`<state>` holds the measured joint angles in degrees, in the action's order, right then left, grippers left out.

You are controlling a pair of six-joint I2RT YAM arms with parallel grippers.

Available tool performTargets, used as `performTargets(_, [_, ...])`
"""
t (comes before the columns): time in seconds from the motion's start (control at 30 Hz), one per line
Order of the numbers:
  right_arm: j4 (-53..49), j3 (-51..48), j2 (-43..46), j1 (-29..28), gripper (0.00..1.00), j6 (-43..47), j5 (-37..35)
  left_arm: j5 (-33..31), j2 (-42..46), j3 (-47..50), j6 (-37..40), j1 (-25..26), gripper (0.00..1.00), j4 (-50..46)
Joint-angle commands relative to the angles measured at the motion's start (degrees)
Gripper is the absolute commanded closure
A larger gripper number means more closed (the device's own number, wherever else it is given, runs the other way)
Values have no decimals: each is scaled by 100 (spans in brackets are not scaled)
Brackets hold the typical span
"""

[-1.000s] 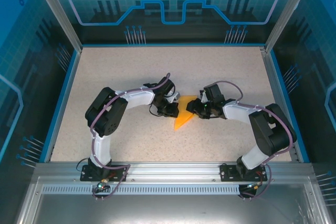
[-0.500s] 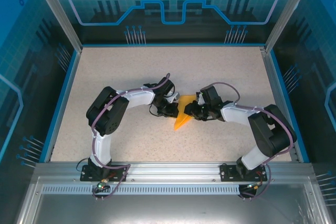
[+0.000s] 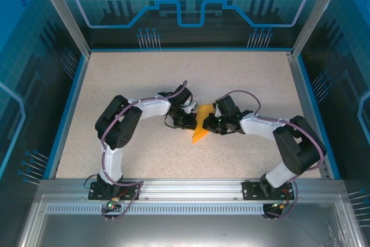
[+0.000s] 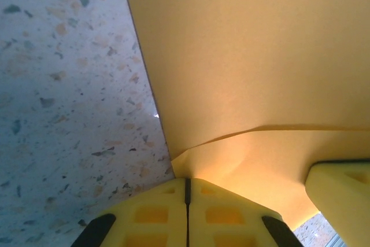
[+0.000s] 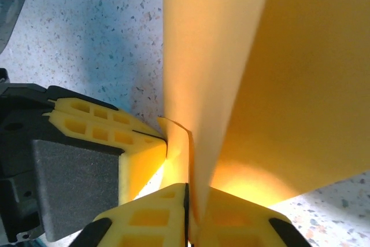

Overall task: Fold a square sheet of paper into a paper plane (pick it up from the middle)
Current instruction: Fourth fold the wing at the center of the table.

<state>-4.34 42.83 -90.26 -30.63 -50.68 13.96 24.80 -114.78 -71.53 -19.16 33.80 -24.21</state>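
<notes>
The orange sheet of paper [image 3: 200, 127] is folded into a pointed shape and stands on edge mid-table, tip toward the near side. My left gripper [image 3: 191, 121] is at its left, and in the left wrist view the left gripper [image 4: 187, 180] is shut, with a corner of the paper [image 4: 243, 56] pinched at its tips. My right gripper [image 3: 211, 124] presses in from the right. In the right wrist view the right gripper [image 5: 188, 188] is shut on the folded paper [image 5: 272, 85], layers running between its yellow fingers. The left gripper's fingers [image 5: 110, 128] hold a small flap there.
The speckled table [image 3: 144, 79] is ringed by a blue rim [image 3: 68, 114] and an aluminium frame with glass walls. Both arms bend inward so that the grippers nearly touch at the centre. A metal rail [image 3: 191, 189] carries the arm bases at the near edge.
My right gripper has slid left up to the paper and its jaws have shut on it. The left gripper has stayed shut in place.
</notes>
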Motion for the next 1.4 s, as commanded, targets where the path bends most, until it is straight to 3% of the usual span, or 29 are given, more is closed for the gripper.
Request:
performTargets(0.0, [-506,235,27,-73,92,244,-381,117,-53,-25,-38,-19,93,-3])
performTargets(0.3, [-961,408,-150,-74,96,573,-648,287,105,62,-157,25,93,99])
performTargets(1.37, [-1770,216,316,408,97,1468,-143,478,154,252,-766,616,93,610])
